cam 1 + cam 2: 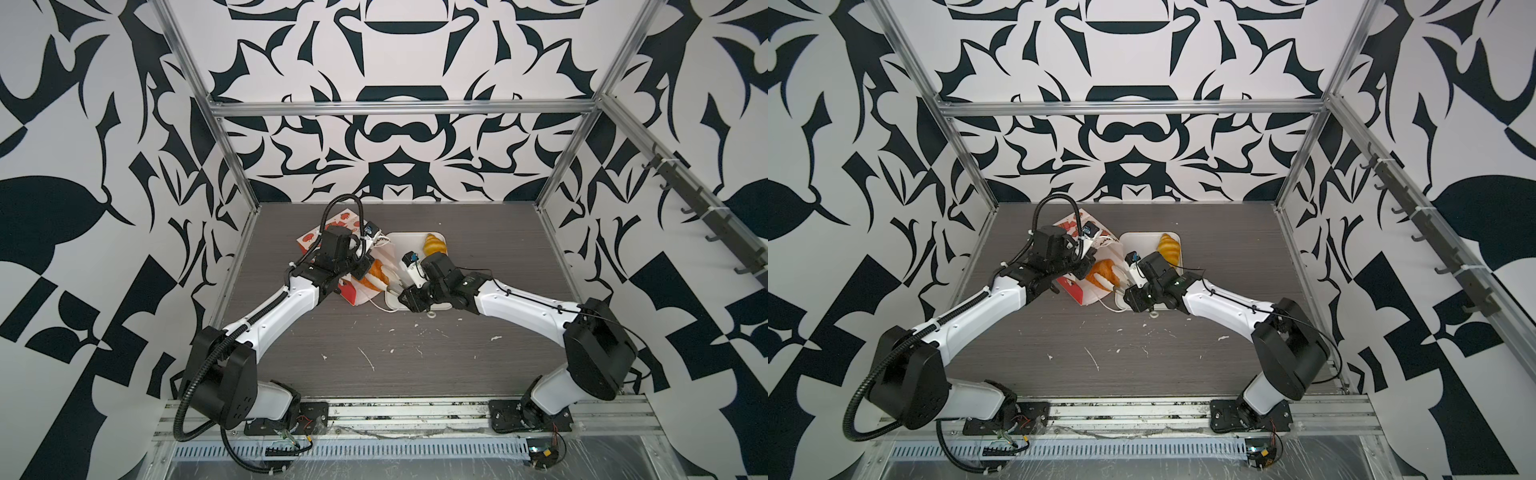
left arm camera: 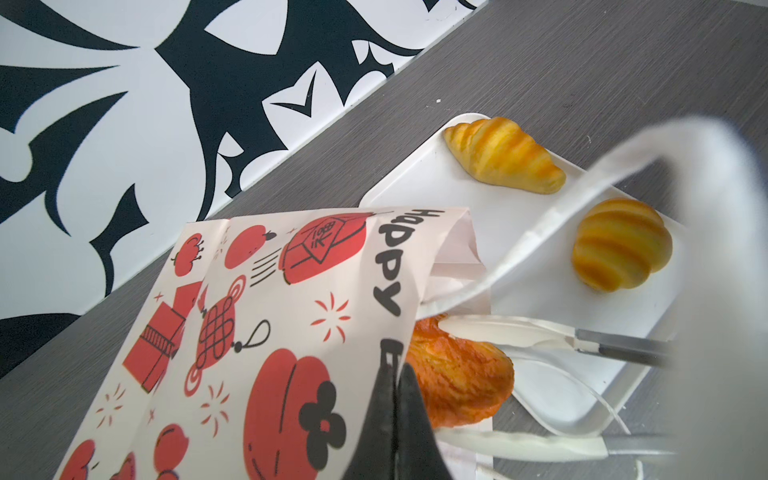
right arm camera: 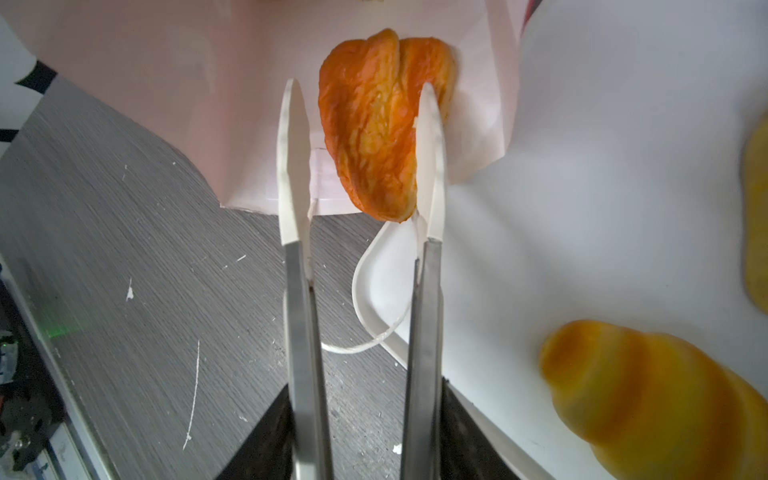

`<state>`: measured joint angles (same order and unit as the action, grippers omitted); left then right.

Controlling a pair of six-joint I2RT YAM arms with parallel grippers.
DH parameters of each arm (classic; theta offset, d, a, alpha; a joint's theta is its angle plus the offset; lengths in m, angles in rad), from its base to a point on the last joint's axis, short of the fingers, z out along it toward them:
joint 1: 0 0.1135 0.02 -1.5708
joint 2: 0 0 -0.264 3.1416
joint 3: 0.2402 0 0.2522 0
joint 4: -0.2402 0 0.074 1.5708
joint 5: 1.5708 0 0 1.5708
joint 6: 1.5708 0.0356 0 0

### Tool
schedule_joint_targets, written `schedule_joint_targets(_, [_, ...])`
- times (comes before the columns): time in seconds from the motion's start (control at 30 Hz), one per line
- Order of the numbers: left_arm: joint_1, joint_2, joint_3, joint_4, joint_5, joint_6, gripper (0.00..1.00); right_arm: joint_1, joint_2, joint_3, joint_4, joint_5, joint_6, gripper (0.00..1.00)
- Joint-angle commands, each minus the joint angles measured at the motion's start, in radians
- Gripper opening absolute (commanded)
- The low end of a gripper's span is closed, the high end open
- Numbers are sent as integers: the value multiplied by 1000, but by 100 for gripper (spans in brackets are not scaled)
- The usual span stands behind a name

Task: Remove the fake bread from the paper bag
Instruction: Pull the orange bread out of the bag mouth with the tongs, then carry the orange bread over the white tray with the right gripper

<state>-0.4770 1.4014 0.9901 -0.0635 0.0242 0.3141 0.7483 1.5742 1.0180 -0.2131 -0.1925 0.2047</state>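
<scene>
Grey wood-grain table (image 1: 374,353) sits inside black-and-white patterned walls (image 1: 83,124), with 2 arms reaching over it. 1 paper bag (image 2: 270,332) lies on its side, its mouth facing 1 white tray (image 2: 478,199). The left gripper (image 2: 397,374) is clamped on the upper rim of that mouth. 3 pastries show. 2 yellow croissants (image 2: 505,156) (image 2: 621,245) lie on the tray, apart from each other. 1 browner pastry (image 3: 374,124) lies on the bag's white inside at the mouth. The right gripper (image 3: 361,95) straddles it with the 2 long white-tipped arms of the tongs it holds spread: one tip is against the pastry, the other stands clear, so the pastry is not gripped.
</scene>
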Motion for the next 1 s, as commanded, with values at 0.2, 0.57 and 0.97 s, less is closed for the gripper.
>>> schedule_joint_targets(0.2, [0,10,-4,26,20,-9,0,40,25,61,8,79,-73,53])
schedule_joint_targets(0.57, [-1,16,-1,31,22,-10,0,86,15,65,-11,166,-115,54])
schedule_joint_targets(0.97, [0,21,1,36,28,-12,0,98,-59,28,29,178,-141,54])
